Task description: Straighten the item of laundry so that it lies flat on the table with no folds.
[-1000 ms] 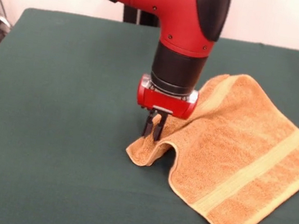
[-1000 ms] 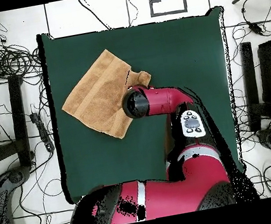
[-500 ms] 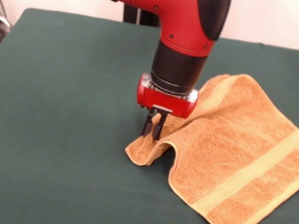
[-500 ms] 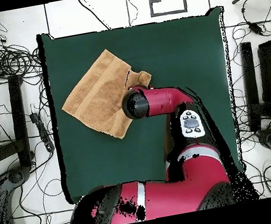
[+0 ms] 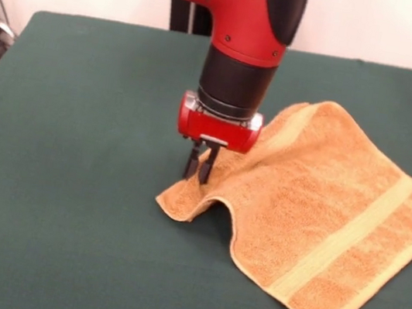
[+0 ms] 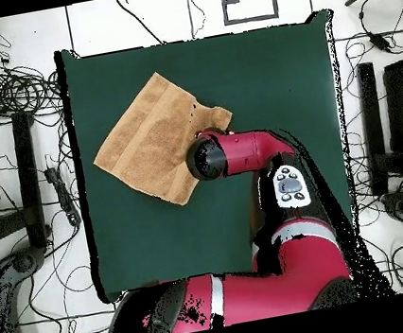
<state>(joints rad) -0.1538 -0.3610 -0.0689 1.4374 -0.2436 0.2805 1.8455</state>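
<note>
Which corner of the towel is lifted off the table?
The towel corner pinched by the gripper, nearest the table's middle; the other corners lie flat.

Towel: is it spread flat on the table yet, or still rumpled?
Not flat yet. The towel mostly lies spread, but the corner pinched in the claw is humped above the table.

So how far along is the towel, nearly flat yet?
Mostly done: the bulk of the towel lies spread on the table. In hand: the tool pinches the last corner, which is raised in a hump beside it. Left: draw that corner out until the hump is gone, then release.
</note>
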